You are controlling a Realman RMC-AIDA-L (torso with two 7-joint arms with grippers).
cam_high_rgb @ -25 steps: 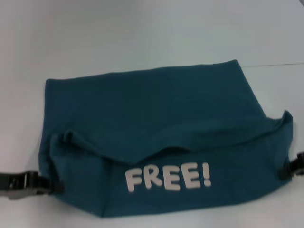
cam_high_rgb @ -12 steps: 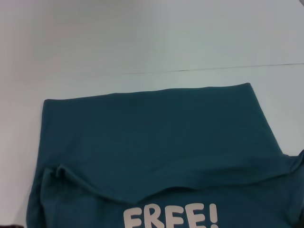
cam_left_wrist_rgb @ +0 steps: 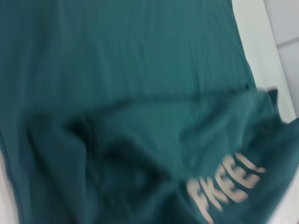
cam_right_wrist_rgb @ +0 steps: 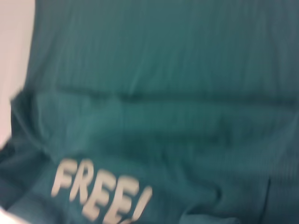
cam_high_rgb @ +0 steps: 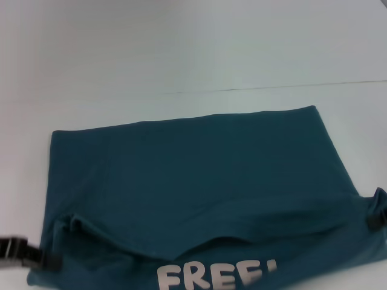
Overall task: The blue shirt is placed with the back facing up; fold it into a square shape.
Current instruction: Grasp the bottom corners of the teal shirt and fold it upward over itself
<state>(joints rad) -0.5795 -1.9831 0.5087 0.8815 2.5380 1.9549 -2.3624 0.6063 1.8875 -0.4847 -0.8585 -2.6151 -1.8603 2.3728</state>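
White tabletop [cam_high_rgb: 193,48] | blue shirt [cam_high_rgb: 199,169] spread centre, near flap doubled over, print up | left gripper [cam_high_rgb: 51,261] and right gripper [cam_high_rgb: 376,219] pinch its side corners | I judge it soft, limp; grip corners.

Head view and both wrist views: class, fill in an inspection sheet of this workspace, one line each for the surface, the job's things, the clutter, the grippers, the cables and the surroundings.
Surface: pale table, with a thin dark seam line running across it beyond the shirt.
Job's things: blue shirt lies partly folded; the near flap is turned over, showing white FREE! lettering, and its fold edge is wavy, not flat.
Clutter: nothing seen.
Grippers: left gripper at the shirt's near left corner, right gripper at its right edge; both are against the cloth, finger state hidden.
Cables: nothing seen.
Surroundings: tiled floor in view past the table's edge.
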